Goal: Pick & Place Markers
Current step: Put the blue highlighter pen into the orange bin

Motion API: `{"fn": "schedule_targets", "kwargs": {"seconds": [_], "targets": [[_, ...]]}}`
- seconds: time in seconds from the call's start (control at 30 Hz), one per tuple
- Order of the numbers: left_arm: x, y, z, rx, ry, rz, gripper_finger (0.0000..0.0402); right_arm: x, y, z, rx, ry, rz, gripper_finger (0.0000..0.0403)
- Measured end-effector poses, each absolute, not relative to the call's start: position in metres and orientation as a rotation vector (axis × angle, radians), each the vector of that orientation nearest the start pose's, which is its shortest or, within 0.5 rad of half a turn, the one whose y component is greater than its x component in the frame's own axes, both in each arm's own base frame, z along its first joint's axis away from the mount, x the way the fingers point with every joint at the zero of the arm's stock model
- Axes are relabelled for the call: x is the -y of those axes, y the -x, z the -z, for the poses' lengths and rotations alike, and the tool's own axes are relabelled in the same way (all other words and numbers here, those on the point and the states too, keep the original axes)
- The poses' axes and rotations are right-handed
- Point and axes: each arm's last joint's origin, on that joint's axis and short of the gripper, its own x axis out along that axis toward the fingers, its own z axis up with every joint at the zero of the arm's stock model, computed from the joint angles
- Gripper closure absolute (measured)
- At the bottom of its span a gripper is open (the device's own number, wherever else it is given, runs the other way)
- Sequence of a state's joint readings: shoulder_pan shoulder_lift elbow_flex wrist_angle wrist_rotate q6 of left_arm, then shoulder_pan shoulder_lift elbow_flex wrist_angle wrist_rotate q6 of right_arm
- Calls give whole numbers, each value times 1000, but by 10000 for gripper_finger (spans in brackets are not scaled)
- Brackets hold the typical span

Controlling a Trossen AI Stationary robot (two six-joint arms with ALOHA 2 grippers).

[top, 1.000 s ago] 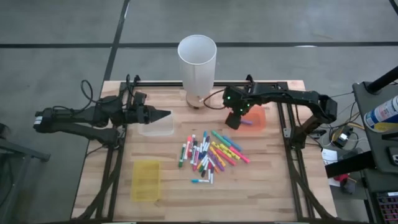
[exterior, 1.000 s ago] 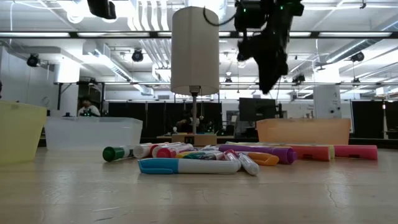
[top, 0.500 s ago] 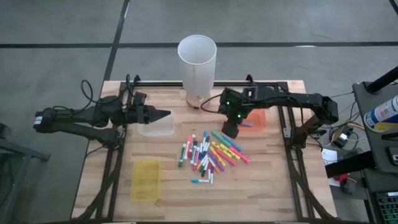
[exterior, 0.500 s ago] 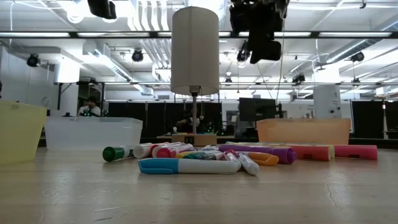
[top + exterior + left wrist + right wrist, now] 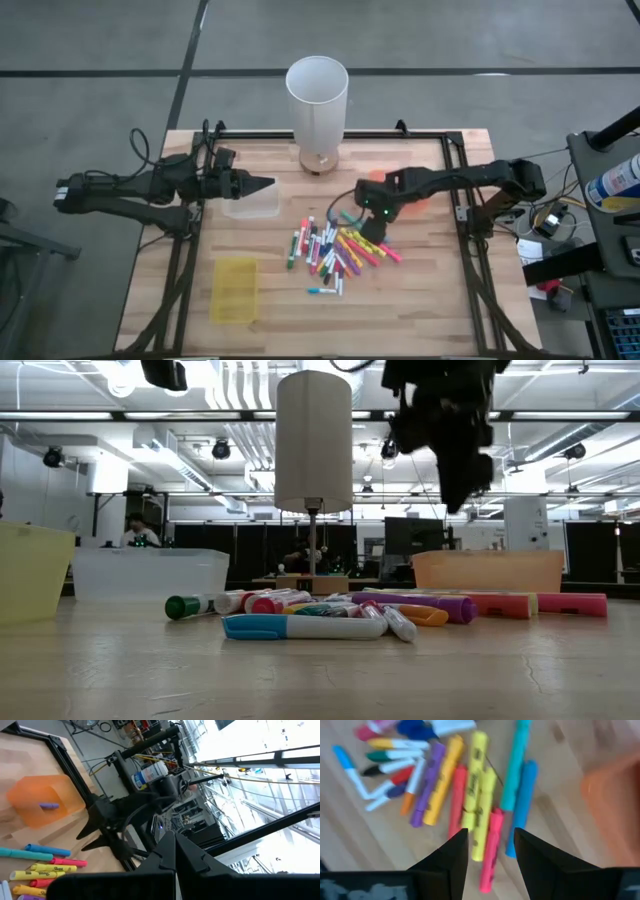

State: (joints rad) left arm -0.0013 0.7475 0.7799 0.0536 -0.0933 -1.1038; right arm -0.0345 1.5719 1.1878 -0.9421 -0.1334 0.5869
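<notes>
Wooden table [image 5: 430, 300]; markers [image 5: 335, 250], three trays [image 5: 236, 290], lamp [image 5: 317, 100].

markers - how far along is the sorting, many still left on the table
Done: one purple marker lies in the orange tray. In hand: nothing yet; the right gripper hangs open and empty above the pile of markers, over yellow and pink ones. Left: nearly the whole pile on the table. The clear tray and yellow tray look empty. The left gripper waits shut by the clear tray.
</notes>
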Motion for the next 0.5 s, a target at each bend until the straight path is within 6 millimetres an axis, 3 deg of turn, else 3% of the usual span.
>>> {"fn": "schedule_targets", "kwargs": {"seconds": [0.5], "targets": [[-2, -166, -359, 128, 1106, -36, 401, 1, -268, -170, -1351, -718, 454, 264]]}}
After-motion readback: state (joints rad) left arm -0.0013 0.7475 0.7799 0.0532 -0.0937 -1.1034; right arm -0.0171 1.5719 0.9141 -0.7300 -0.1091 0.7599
